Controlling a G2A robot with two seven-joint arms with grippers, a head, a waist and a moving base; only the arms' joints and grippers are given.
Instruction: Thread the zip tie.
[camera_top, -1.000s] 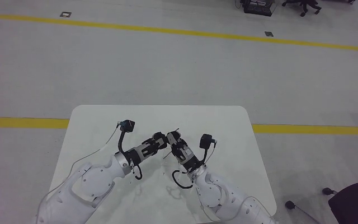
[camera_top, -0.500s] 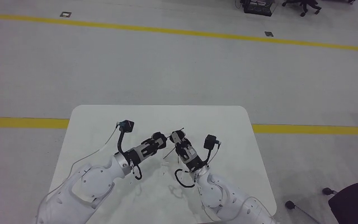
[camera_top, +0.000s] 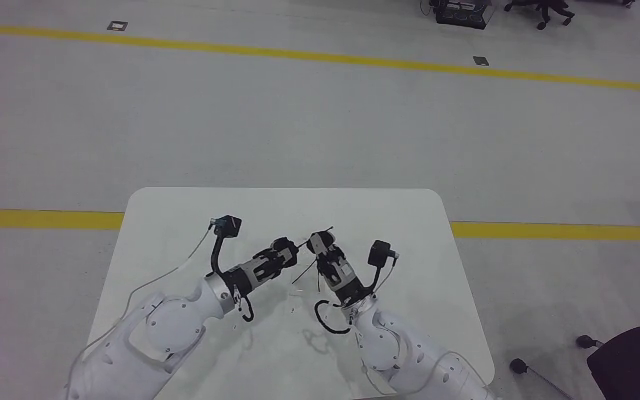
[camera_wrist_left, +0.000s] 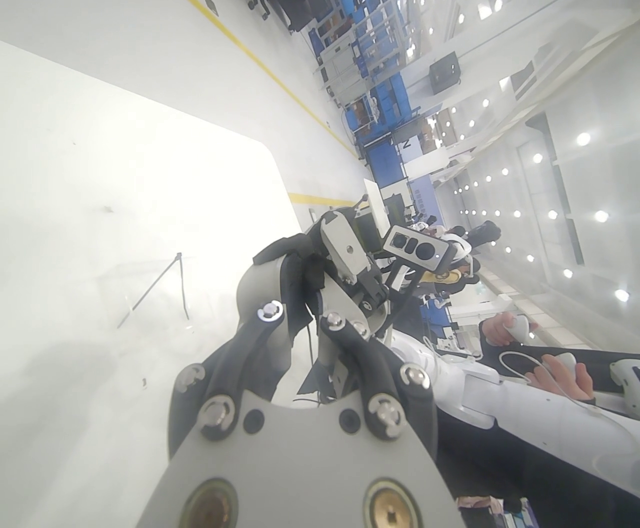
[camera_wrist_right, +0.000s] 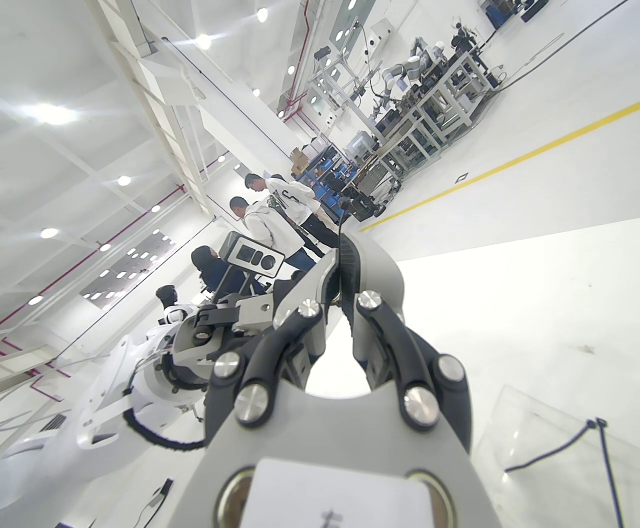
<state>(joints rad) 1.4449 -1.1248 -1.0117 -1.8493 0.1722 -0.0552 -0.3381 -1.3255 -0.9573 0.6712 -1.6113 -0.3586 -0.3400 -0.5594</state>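
My right gripper is shut on a thin black zip tie whose free end pokes out past the fingertips. From above, that gripper hovers over the middle of the white table, with the tie sticking out from it. My left gripper hangs just beside it, tips nearly meeting. In the left wrist view the left gripper looks shut, and black pads hide anything between them. A second black zip tie, bent into a V, lies on the table.
The bent zip tie rests on a clear plastic sheet flat on the table under the grippers. Open tabletop lies ahead of both arms and to either side. Yellow floor lines run beyond the table.
The right gripper has shifted a little up and to the right with its zip tie, turning slightly. The left arm has stayed put.
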